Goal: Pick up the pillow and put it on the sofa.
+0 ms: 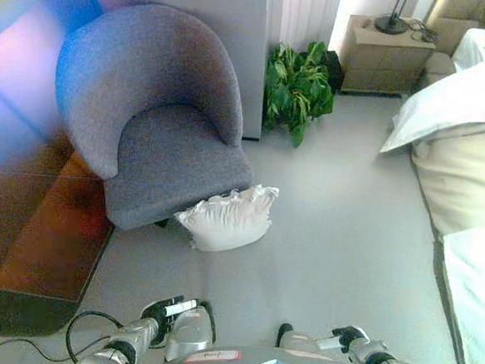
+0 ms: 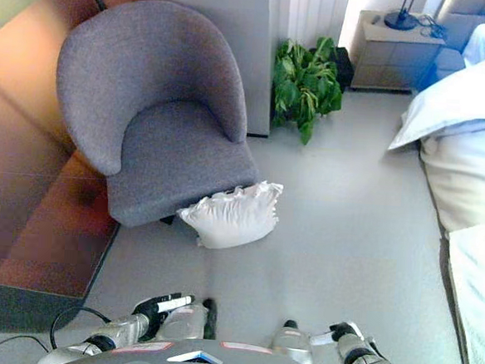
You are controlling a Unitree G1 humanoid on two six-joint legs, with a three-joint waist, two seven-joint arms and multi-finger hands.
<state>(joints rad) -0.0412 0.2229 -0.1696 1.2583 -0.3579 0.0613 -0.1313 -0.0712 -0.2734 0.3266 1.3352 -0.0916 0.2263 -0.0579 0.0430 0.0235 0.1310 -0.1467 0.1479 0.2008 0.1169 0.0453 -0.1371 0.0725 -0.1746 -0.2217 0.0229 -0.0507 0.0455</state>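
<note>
— Where is the pillow?

— The white frilled pillow [image 1: 227, 218] lies on the pale grey floor [image 1: 338, 239], leaning against the front edge of the grey fabric tub chair [image 1: 159, 118] (the nearest thing to a sofa here). Its upper side touches the seat's front; nothing holds it.

— And the hands?

— Both are low at the bottom edge, well apart from the pillow. The left hand [image 1: 169, 308] shows dark fingers with a white tip, lying fairly straight and holding nothing. The right hand [image 1: 346, 337] is mostly hidden at the edge; I cannot tell whether its fingers are curled or straight.

— Anything in the way?

— Open floor lies between the hands and the pillow. To the chair's left sits a dark reddish-brown flat surface [image 1: 47, 235], close against the chair's side. Behind the chair stands a grey wall panel [image 1: 237, 15], and just beside it a green leafy potted plant [image 1: 297, 90]. Farther back is a beige bedside cabinet [image 1: 388, 59] with a black lamp base [image 1: 392, 24] on top. Along the right runs a bed with cream and white bedding [image 1: 461, 156], well apart from the pillow.
</note>
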